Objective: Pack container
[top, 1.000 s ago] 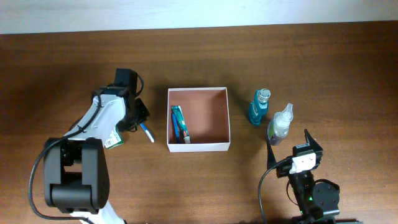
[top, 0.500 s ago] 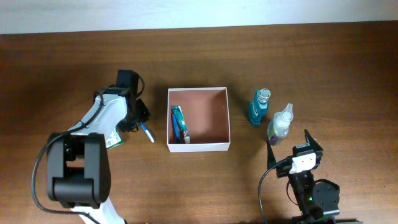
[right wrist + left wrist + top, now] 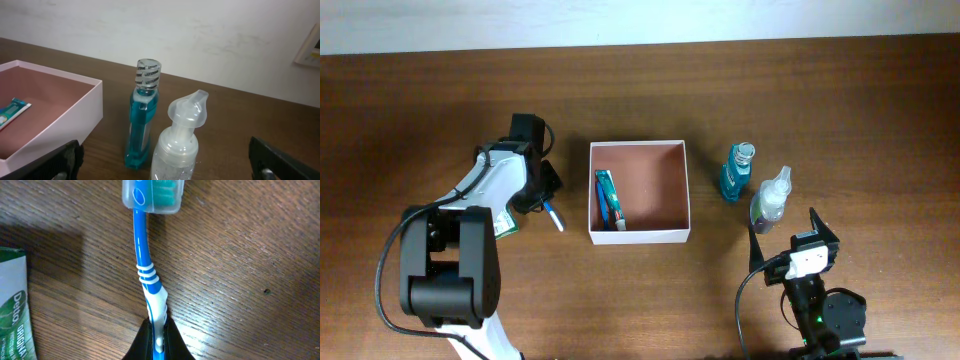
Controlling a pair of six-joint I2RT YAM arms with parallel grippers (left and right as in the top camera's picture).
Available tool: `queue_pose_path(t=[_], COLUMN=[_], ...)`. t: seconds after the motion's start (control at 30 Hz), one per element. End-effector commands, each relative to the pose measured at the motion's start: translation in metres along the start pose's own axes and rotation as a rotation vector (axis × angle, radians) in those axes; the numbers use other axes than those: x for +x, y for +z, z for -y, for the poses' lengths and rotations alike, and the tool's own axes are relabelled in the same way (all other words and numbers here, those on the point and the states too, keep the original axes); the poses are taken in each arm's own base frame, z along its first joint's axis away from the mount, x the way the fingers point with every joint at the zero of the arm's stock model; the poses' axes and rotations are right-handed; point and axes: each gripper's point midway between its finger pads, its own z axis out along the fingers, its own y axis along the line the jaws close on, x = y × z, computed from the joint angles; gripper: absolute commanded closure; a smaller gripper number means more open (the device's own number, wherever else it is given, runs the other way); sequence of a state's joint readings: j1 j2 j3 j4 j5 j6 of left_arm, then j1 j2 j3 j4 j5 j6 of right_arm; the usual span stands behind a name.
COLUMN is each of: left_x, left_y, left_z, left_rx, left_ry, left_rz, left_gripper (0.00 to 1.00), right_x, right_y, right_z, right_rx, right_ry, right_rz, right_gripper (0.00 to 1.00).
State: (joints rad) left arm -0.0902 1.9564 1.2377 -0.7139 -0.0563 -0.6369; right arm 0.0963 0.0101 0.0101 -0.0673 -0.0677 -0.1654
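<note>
You had the left gripper (image 3: 159,330) pinched shut on the white middle part of the blue-and-white plastic toothbrush (image 3: 145,265). The brush lay flat on the dark wooden table (image 3: 840,100), its clear-capped teal head pointing away from the fingers. Gripping the handle near its middle probably made sense: it left the capped head free to swing over a wall. A green printed packet (image 3: 12,310) lay just beside the brush, clear of the grip.

The right gripper (image 3: 787,236) stood wide open and held nothing. It faced the blue mouthwash bottle with a clear cap (image 3: 141,125) and the clear pump-topped bottle (image 3: 181,135), both upright and close together, likely staged for that arm.

The square white-walled container (image 3: 640,236) sat at the table's middle, between brush and bottles, touched by neither arm. Its reddish-brown inside was shallow and open, with a teal-and-white toothpaste tube (image 3: 609,198) lying along its left wall and most of the floor bare.
</note>
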Motion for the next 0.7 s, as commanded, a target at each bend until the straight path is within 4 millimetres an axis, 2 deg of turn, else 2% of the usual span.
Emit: queue_pose_path(t=[0.0,0.17,0.23,0.4,0.57,0.67], left_x=[0.011,0.003,-0.004,-0.013,0.000,0.016], left_y=[0.010,-0.015,-0.041,-0.081,-0.112,-0.130], left_z=[-0.004,0.000,0.004,0.009,0.031,0.051], left_rx=[-0.022,-0.016,-0.001,0.044,0.160,0.237], left_ry=[0.005,0.035,0.058,0.089,0.178,0.241], left_rz=[-0.056,-0.049,-0.028,0.030,0.045,0.042], left_gripper=[0.99,0.99,1.00,0.99,1.00,0.99], right_x=[0.002,0.002,0.002,0.002,0.002,0.002], right_y=[0.000,0.000,0.000,0.000,0.000,0.000], right_z=[-0.001,-0.001,-0.001,-0.001,-0.001,-0.001], right_rx=[0.001,0.001,0.001,0.001,0.001,0.001], right_ry=[-0.003,-0.003,-0.003,-0.003,-0.003,-0.003], right_rz=[-0.004,-0.004,-0.004,-0.004,-0.004,-0.004], right_gripper=[0.02,0.02,0.02,0.02,0.02,0.01])
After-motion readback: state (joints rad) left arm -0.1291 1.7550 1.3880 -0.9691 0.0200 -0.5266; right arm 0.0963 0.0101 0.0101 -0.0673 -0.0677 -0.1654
